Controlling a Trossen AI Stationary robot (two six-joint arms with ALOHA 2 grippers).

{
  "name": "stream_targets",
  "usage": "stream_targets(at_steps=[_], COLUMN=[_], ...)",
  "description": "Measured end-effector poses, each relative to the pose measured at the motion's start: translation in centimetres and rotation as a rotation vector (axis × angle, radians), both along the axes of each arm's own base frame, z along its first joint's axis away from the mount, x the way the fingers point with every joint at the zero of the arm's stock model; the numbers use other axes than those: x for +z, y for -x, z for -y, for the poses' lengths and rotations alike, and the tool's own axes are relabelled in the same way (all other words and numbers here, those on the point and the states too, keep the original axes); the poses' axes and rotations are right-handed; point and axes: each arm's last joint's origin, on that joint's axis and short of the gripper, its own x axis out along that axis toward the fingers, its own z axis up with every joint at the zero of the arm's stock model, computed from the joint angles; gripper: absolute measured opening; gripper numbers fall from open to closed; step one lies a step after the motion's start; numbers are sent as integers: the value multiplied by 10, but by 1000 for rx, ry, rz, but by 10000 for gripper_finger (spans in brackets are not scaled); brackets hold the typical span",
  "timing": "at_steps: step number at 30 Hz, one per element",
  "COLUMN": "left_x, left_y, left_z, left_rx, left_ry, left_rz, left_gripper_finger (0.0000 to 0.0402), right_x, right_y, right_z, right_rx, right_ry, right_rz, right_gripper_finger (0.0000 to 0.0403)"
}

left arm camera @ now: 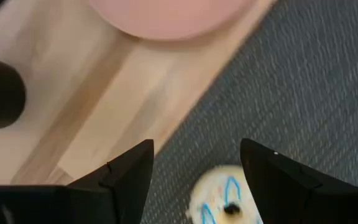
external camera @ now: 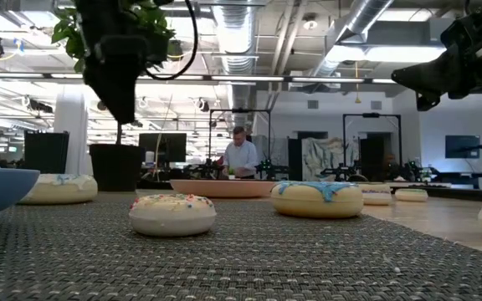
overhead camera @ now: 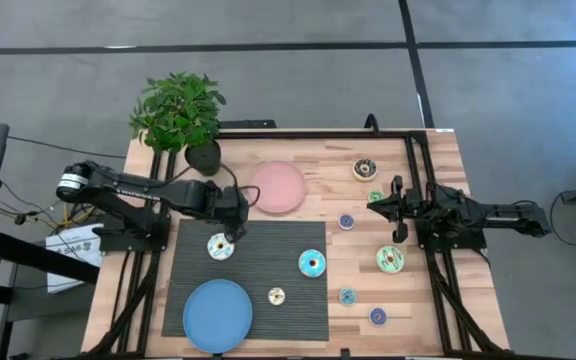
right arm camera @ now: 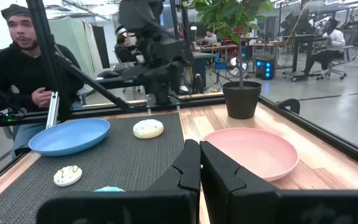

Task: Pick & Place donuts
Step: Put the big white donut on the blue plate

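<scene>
My left gripper (overhead camera: 233,233) hangs open and pointing steeply down just above a cream donut with teal icing (overhead camera: 220,246) that lies flat near the dark mat's (overhead camera: 268,240) far left corner. In the left wrist view the donut (left arm camera: 224,200) shows below and between the fingers (left arm camera: 132,171), apart from them. More donuts lie on the mat: a teal one (overhead camera: 312,263) and a small cream one (overhead camera: 277,296). Several others lie on the wood at the right, among them a brown one (overhead camera: 365,169) and a pale green one (overhead camera: 390,260). My right gripper (overhead camera: 376,208) waits shut and level at the right.
A pink plate (overhead camera: 278,187) sits on the wood just beyond the mat's far edge. A blue plate (overhead camera: 218,315) lies on the mat's near left corner. A potted plant (overhead camera: 180,115) stands at the far left. A person (right arm camera: 23,62) sits beyond the table's left side.
</scene>
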Motion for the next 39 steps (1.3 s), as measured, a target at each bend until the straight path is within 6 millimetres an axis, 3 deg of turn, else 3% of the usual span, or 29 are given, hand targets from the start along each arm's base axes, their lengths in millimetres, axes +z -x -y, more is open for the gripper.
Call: stream_targets(at_steps=[7,18,32,39], left_x=[-24,-60,-67,-82], left_y=[15,31,32,35], left_z=[15,15,17,16], left_rx=[-83,-122,-183,-171], left_ry=[-32,18,89,98], left_rz=[-101,-177,-171,-127], left_gripper_finger=[235,235,235,234], right_x=[0,0,0,0], right_y=[0,0,0,0], right_z=[0,0,0,0], right_rx=[0,0,0,1], right_ry=[0,0,0,0], right_rz=[0,0,0,0], right_gripper_finger=[0,0,0,0])
